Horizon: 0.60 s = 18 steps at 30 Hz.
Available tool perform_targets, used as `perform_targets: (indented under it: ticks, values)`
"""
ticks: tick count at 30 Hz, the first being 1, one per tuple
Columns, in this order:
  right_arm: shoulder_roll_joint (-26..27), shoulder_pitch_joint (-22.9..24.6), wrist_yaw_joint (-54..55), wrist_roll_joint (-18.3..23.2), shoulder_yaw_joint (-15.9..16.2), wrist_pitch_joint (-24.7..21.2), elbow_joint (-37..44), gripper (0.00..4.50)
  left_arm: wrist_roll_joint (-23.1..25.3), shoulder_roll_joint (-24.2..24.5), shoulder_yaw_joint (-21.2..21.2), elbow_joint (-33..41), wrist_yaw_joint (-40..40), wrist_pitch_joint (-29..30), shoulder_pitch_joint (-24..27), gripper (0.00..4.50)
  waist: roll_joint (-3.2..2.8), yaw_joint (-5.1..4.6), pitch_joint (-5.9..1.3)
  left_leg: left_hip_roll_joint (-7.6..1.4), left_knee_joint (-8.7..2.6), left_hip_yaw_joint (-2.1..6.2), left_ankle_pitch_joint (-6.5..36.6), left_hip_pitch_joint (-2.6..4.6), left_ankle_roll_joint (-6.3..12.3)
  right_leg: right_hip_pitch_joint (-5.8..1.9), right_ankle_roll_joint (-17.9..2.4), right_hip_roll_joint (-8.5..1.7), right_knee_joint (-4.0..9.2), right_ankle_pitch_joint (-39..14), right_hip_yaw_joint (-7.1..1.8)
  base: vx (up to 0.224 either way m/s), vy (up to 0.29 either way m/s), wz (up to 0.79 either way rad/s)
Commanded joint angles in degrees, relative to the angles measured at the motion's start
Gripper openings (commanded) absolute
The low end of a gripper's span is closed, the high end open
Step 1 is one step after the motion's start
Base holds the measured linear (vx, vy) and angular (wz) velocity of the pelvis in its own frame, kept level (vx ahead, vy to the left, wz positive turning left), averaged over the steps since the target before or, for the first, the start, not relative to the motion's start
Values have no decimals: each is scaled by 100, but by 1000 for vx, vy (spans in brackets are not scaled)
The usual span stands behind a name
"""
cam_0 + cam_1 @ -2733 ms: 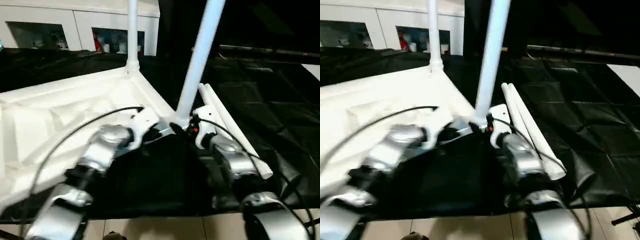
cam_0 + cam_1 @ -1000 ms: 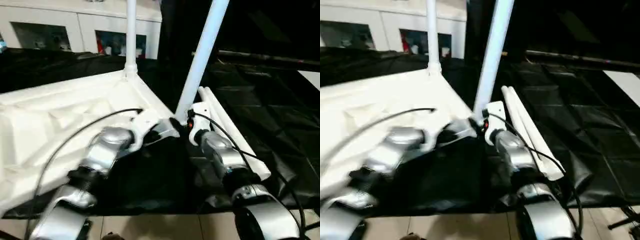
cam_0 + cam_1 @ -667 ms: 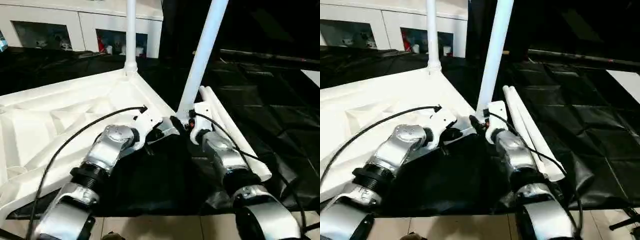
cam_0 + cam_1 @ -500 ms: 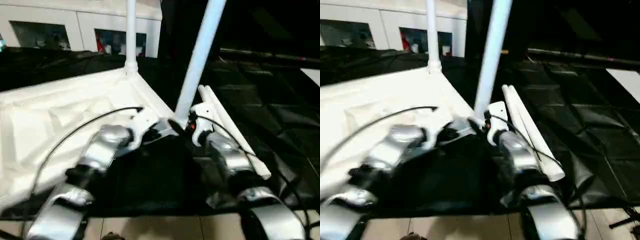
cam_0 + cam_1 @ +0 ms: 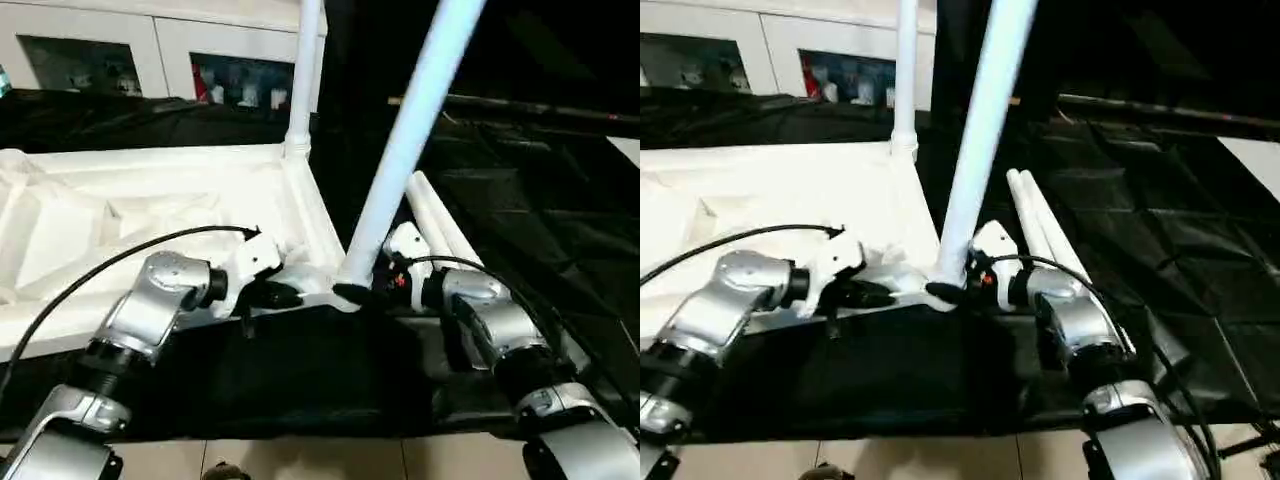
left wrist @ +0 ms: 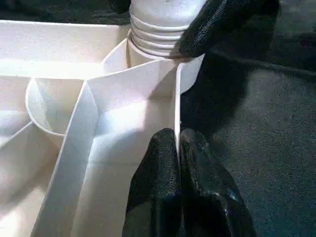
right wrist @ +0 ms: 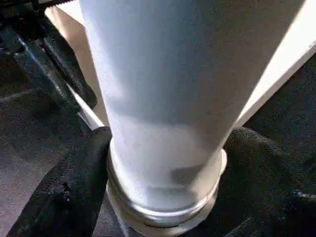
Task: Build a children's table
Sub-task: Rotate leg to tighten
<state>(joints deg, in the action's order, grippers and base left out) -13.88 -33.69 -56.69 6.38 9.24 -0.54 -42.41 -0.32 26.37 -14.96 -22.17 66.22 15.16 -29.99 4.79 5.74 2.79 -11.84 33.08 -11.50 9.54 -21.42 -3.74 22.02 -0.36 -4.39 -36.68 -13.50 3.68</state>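
The white tabletop (image 5: 150, 200) lies upside down, ribs up. One leg (image 5: 303, 70) stands in its far corner socket. A second leg (image 5: 405, 160) rises, leaning, from the near right corner socket. Two more legs (image 5: 445, 225) lie on the cloth just to the right. My left gripper (image 5: 290, 296) is shut on the tabletop's thin rim wall (image 6: 177, 98) beside that corner. My right gripper (image 5: 365, 292) reaches in from the right, open, with one finger on each side of the leaning leg's threaded base (image 7: 163, 187). One of its fingers (image 6: 212, 24) shows against the threads.
The black-draped work table (image 5: 300, 370) carries everything; its near edge meets pale floor (image 5: 300, 462). A white cabinet (image 5: 150, 40) with small items stands behind. A dark rail (image 5: 520, 105) runs across the back right.
The tabletop has shifted, but the camera has not moved. My right wrist has swung round to point left at the leg's base, and its jaws stand slightly narrower. The left grip on the rim holds.
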Motion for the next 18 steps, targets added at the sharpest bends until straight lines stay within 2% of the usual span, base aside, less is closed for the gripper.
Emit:
perform_targets:
  ticks: [1,6,8,14,18]
  values:
    - [-85,50,-92,14,-64,-143,120,343,-80,-14,-104,83,236,66,82,0,-49,1,-325,-213,-352,95,885,119,100,-217,-1308,-407,413,-128,-297,0,0,0]
    - [-48,66,-82,65,-73,-199,169,303,-131,15,-105,136,271,92,113,0,-52,3,-329,-210,-343,91,773,125,135,-218,-1349,-405,392,61,-293,0,0,0]
    - [-50,81,-137,113,-50,-226,194,283,-171,25,-113,168,278,119,126,0,-34,2,-329,-209,-343,91,784,126,121,-221,-1350,-401,396,41,-293,0,0,0]
    - [38,182,-114,143,-71,-399,237,276,-134,-82,-106,109,92,148,100,0,-42,7,-330,-209,-342,93,752,129,113,-226,-1350,-401,386,103,-294,0,0,0]
    - [479,66,1458,16,-433,-475,-224,276,223,-608,-32,-339,-1042,209,-178,0,-48,-15,-295,-213,-376,96,975,145,-27,-187,-1303,-412,436,-303,-302,0,0,0]
